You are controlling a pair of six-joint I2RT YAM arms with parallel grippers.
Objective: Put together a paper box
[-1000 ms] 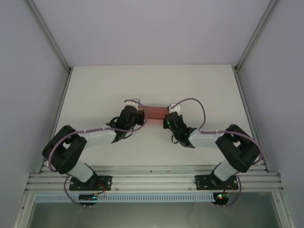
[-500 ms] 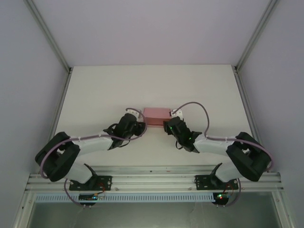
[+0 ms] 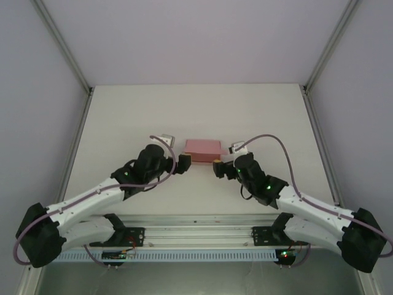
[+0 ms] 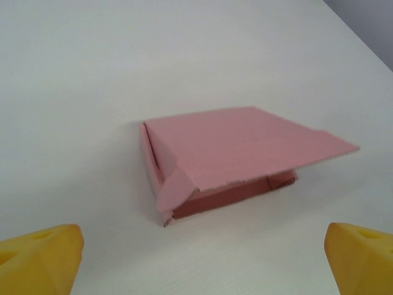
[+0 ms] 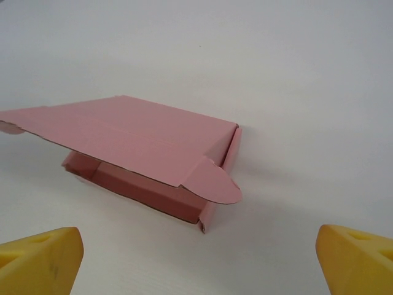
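The pink paper box (image 3: 203, 147) lies on the white table between my two grippers. Its lid is raised at the near side, leaving the front wall and the inside visible (image 4: 233, 153) (image 5: 147, 153). One rounded side flap sticks out at the box's right corner (image 5: 218, 184). My left gripper (image 3: 182, 163) is open and stands just near-left of the box, apart from it. My right gripper (image 3: 220, 169) is open too, just near-right of the box, touching nothing. The yellow fingertips (image 4: 40, 258) (image 5: 356, 258) stand wide at the bottom corners of each wrist view.
The white table (image 3: 123, 123) is bounded by grey walls and metal frame posts (image 3: 61, 43) at the back corners. An aluminium rail (image 3: 196, 233) with both arm bases runs along the near edge.
Both grippers have opened and let go of the box. Both arms have drawn back toward the near edge and risen. The box stays on the table with its lid sprung up.
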